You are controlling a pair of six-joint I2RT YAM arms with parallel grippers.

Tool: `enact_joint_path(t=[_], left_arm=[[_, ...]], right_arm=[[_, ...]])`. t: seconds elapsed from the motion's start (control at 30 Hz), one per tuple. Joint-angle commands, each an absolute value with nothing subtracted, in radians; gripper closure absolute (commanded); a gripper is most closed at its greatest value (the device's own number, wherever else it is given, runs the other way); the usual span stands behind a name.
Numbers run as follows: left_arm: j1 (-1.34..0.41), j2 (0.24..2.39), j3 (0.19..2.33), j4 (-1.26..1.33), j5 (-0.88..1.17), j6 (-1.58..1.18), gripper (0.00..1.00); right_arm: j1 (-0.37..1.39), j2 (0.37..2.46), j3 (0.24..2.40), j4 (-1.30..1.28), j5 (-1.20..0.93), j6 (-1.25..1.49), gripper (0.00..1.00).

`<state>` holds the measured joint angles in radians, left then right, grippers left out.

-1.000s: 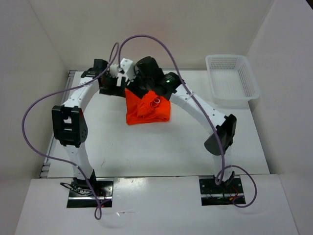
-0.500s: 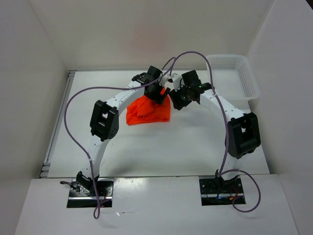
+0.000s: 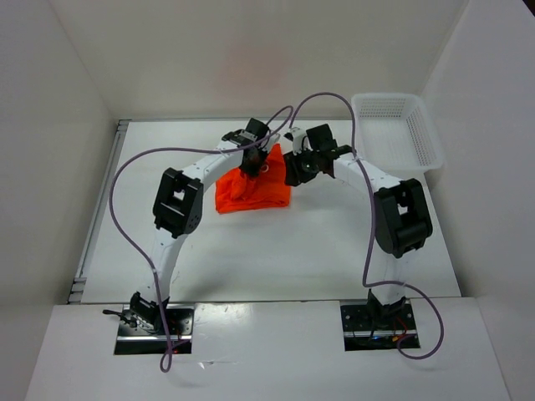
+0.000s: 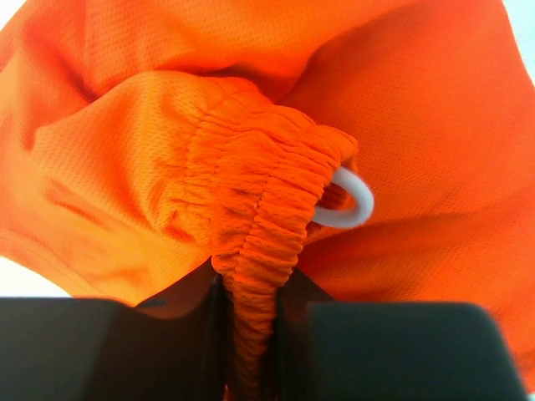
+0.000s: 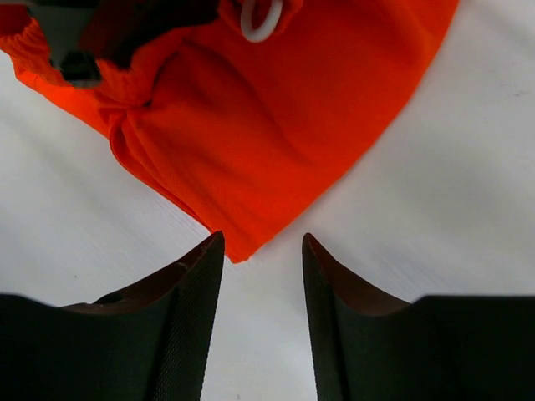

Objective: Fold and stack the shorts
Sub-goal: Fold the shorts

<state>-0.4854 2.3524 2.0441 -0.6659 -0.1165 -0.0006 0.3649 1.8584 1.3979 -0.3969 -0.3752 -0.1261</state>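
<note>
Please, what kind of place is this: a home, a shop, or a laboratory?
Probably a robot test cell: the left arm and right arm bolted to a white table, plain white panels around it, orange shorts and a basket.

- The overhead view looks down from behind the arm bases, taking in the whole desk [image 3: 276, 251], with the shorts [image 3: 251, 192] toward its far side.
- The left wrist view sits right against the shorts' waistband.
- The right wrist view looks past its fingers [image 5: 184, 326] at the shorts' corner.
- All three share the shorts' drawstring loop [image 4: 366, 197].
</note>
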Motion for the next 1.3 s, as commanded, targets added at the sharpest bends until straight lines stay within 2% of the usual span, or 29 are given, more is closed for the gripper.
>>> enact_joint_path(t=[0.0, 0.13, 0.23, 0.37, 0.53, 0.57, 0.6, 0.7, 0.77, 0.83, 0.9, 0.93, 0.97, 1.07, 1.27], left_arm=[[-0.427, 2.263, 2.005, -0.657, -0.081, 0.0, 0.82], [-0.336, 2.198, 1.944, -0.647, 0.038, 0.0, 0.89], [-0.238, 2.159, 1.901, -0.647, 0.205, 0.0, 0.89], [-0.14, 2.137, 1.818, -0.647, 0.426, 0.0, 0.7], [-0.038, 2.137, 1.737, -0.612, 0.644, 0.0, 0.55], [-0.025, 2.137, 1.726, -0.612, 0.679, 0.0, 0.48], [0.007, 2.137, 1.714, -0.598, 0.751, 0.0, 0.37], [0.06, 2.115, 1.674, -0.589, 0.825, 0.0, 0.34], [0.107, 2.1, 1.661, -0.6, 0.787, 0.0, 0.34], [0.13, 2.071, 1.648, -0.609, 0.693, 0.0, 0.28], [0.13, 2.033, 1.623, -0.621, 0.619, 0.0, 0.13], [0.13, 2.02, 1.614, -0.621, 0.539, 0.0, 0.04], [0.13, 2.001, 1.605, -0.621, 0.493, 0.0, 0.0], [0.13, 1.977, 1.586, -0.621, 0.356, 0.0, 0.0], [0.112, 1.892, 1.612, -0.652, 0.261, 0.0, 0.0]], right_arm=[[0.408, 1.888, 1.402, -0.312, -0.417, -0.074, 0.53], [0.452, 1.91, 1.411, -0.293, -0.367, -0.063, 0.56], [0.486, 1.931, 1.402, -0.284, -0.313, -0.054, 0.58], [0.526, 1.954, 1.378, -0.273, -0.275, -0.054, 0.61], [0.551, 1.994, 1.38, -0.253, -0.233, -0.054, 0.61], [0.561, 1.994, 1.397, -0.253, -0.233, -0.063, 0.61], [0.561, 1.994, 1.408, -0.253, -0.233, -0.072, 0.61], [0.561, 1.994, 1.439, -0.264, -0.21, -0.136, 0.61], [0.561, 1.971, 1.451, -0.287, -0.187, -0.17, 0.61], [0.561, 1.959, 1.451, -0.287, -0.187, -0.17, 0.61], [0.561, 1.95, 1.451, -0.296, -0.187, -0.17, 0.61], [0.561, 1.95, 1.451, -0.296, -0.198, -0.17, 0.58], [0.561, 1.95, 1.462, -0.296, -0.198, -0.17, 0.58], [0.561, 1.95, 1.486, -0.296, -0.198, -0.16, 0.57], [0.561, 1.997, 1.578, -0.305, -0.236, -0.108, 0.55]])
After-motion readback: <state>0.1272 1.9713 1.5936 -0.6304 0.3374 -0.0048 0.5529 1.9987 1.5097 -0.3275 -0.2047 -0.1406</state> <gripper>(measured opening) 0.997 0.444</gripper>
